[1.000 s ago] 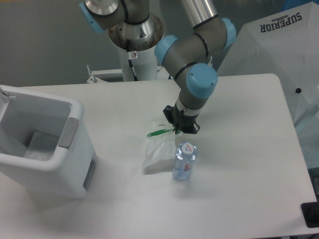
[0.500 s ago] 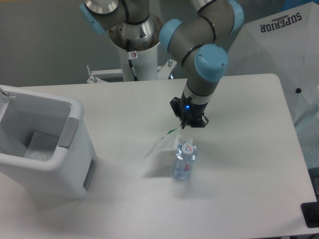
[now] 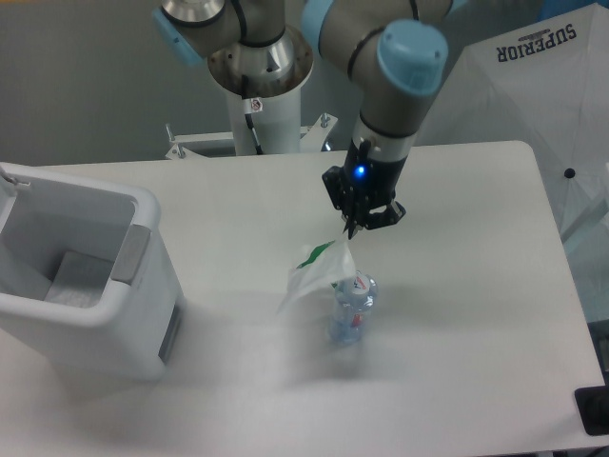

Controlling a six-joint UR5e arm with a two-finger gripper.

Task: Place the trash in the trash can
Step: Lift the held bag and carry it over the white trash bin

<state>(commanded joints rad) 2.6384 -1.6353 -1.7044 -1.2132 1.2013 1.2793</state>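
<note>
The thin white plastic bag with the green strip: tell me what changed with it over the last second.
The gripper, shut on the thin white plastic bag, rose and lifted it off the white table; it now hangs beside the small clear water bottle. The bottle and the boxy white trash can stayed put.

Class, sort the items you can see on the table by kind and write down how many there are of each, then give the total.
Plastic bags: 1, the white plastic bag hanging from the gripper
Water bottles: 1, the water bottle
Trash cans: 1, the white trash can
Total: 3
</note>
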